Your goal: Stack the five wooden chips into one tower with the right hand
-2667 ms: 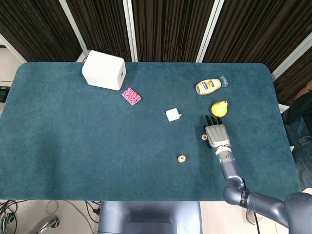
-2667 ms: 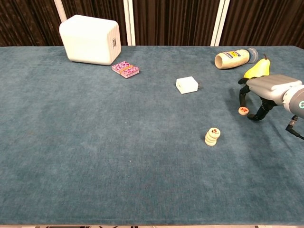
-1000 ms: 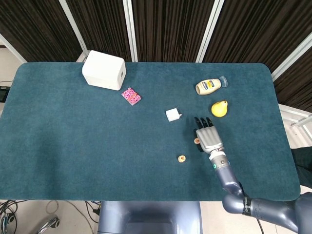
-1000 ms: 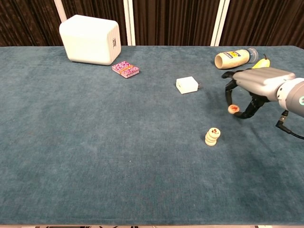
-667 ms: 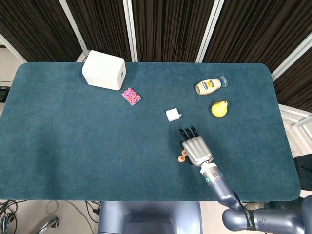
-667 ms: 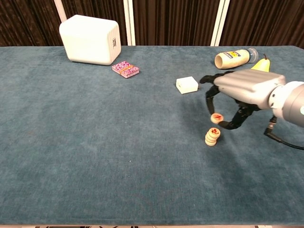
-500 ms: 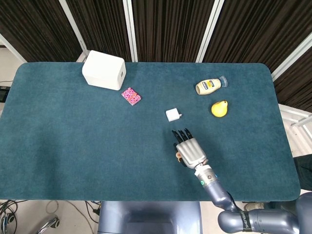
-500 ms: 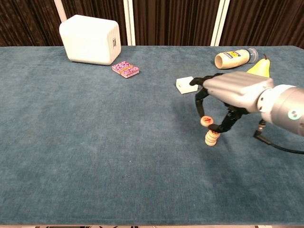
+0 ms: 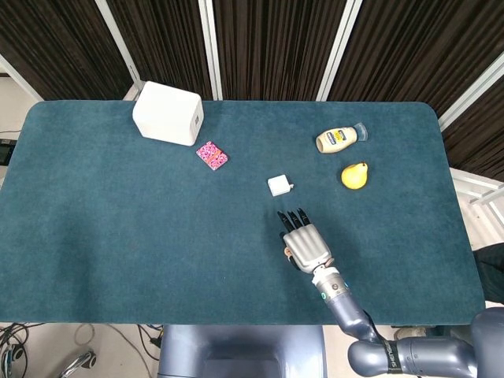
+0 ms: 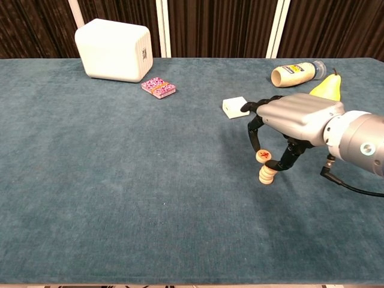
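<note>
My right hand [image 10: 297, 120] hangs palm-down over the short stack of wooden chips [image 10: 266, 175] near the table's middle right. It pinches one wooden chip [image 10: 262, 156] with a red mark between thumb and a fingertip, right above the stack's top and slightly left of it. I cannot tell whether the held chip touches the stack. In the head view the right hand [image 9: 305, 244] covers the stack, and only a sliver of chip [image 9: 288, 253] shows at its left edge. The left hand shows in neither view.
A small white box [image 10: 234, 107] lies just behind the hand. A mayonnaise bottle [image 10: 295, 74] on its side and a yellow pear [image 10: 327, 87] sit at the far right. A pink card pack [image 10: 158, 87] and a big white box [image 10: 114, 50] stand at the far left.
The right hand has carried the chip from the right side, near the pear, leftward to the stack, raising it on the way.
</note>
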Robot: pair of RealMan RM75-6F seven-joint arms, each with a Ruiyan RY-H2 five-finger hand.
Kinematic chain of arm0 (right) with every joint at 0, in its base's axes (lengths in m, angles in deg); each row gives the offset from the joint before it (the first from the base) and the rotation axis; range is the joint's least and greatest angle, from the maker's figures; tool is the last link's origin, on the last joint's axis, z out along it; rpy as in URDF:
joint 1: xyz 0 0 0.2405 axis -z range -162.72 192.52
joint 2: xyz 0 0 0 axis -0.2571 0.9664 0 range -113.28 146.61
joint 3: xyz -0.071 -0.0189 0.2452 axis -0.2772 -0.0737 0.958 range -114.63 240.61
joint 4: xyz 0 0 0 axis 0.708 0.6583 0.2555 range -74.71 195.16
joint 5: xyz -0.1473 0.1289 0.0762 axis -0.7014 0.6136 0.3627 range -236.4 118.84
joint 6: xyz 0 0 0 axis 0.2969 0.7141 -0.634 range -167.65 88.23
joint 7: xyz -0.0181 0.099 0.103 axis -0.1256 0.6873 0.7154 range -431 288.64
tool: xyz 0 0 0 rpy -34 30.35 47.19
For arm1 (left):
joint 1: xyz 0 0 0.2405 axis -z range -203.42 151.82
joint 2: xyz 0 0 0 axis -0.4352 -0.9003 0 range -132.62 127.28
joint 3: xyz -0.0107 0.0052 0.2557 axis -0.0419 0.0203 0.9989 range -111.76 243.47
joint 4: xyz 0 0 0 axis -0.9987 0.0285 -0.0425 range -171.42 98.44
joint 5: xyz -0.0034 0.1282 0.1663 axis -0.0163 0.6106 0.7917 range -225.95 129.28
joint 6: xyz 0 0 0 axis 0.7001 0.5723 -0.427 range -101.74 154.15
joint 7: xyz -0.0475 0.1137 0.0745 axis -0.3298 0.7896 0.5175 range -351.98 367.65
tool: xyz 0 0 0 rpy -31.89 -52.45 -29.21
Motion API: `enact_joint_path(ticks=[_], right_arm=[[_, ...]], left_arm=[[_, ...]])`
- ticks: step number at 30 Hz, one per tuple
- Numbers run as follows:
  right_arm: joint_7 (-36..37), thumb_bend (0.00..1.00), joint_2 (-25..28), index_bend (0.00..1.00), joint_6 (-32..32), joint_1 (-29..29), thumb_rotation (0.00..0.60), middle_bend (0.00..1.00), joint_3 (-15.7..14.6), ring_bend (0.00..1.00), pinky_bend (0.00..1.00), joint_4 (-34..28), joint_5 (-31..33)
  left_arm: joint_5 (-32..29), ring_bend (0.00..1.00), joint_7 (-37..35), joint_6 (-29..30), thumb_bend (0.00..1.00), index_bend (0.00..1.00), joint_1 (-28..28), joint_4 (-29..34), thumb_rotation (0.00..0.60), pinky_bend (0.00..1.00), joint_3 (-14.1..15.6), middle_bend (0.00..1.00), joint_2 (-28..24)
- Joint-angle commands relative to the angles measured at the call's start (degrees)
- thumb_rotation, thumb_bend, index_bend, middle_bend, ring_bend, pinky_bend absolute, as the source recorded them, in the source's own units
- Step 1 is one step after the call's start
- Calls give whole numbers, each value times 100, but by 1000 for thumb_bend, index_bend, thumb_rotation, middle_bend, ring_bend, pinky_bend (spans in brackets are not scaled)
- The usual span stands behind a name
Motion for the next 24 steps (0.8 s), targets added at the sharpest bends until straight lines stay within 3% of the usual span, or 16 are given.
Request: enact_joint_path(ticks=[1, 24], right_arm=[[34, 393, 33, 515, 4, 23, 600, 0, -41, 0, 0, -29, -9], [215, 392, 107, 514, -45, 79, 600, 0, -211, 0, 0, -15, -84]], left_arm=[[5, 0, 14, 13, 94, 0, -2, 4, 600, 74, 2, 0, 6], [-5, 0, 113, 23, 94, 0, 14, 12, 600, 74, 12, 0, 37]])
